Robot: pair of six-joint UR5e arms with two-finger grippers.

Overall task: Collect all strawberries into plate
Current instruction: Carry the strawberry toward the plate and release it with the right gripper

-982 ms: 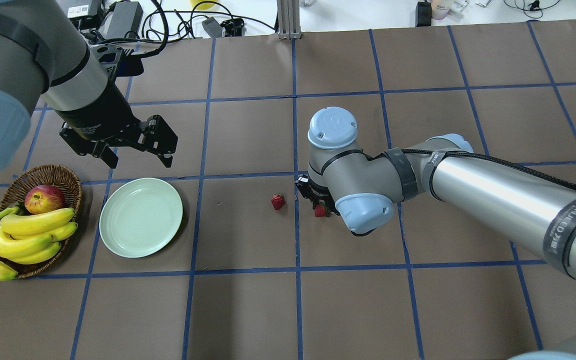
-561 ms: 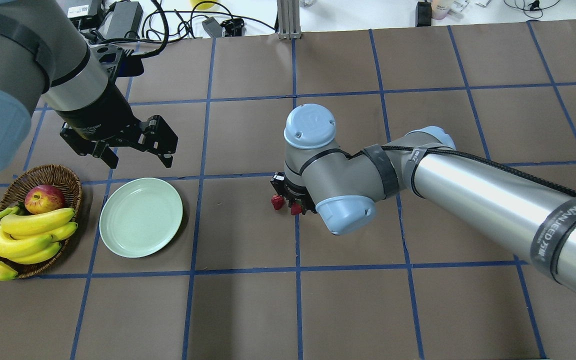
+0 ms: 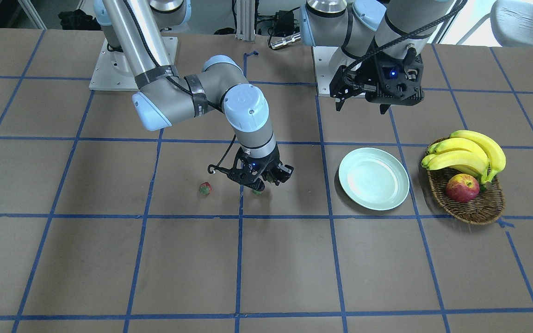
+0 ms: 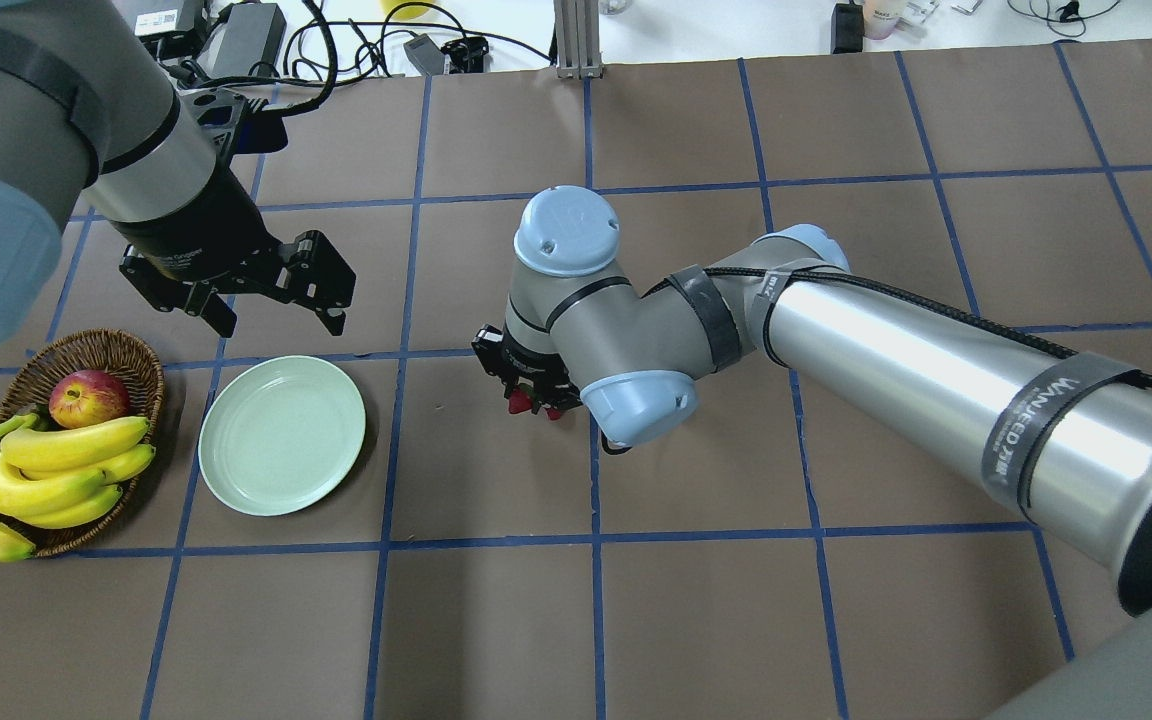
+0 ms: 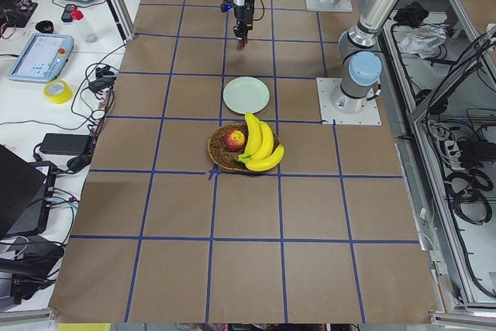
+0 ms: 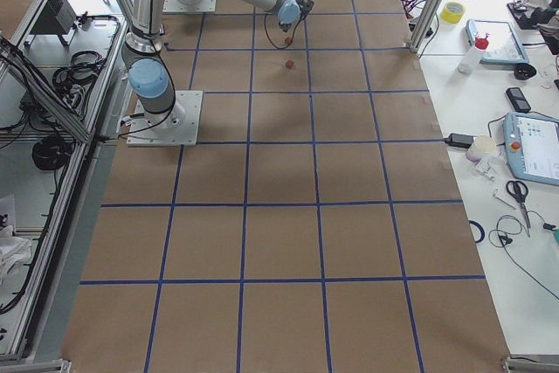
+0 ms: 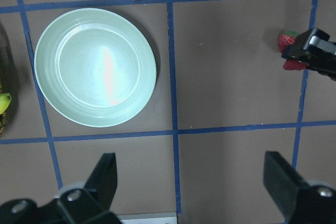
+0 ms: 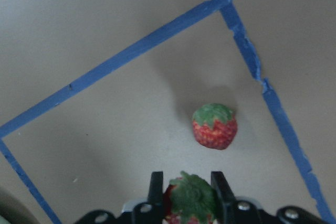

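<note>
Strawberry [image 8: 192,201] hangs in right pincer [image 8: 188,178] over brown, blue-taped table [image 8: 105,103]

Reads "WANJEED" in pale capitals on a black strap [image 4: 1048,425] around the right arm [image 4: 886,340], well to the right of the plate [image 4: 236,490]; followed by smaller characters, too small to make out. Bears faint white print on the left gripper [image 4: 279,322] casing, just beyond the plate, not legible. Nothing else readable.
</note>
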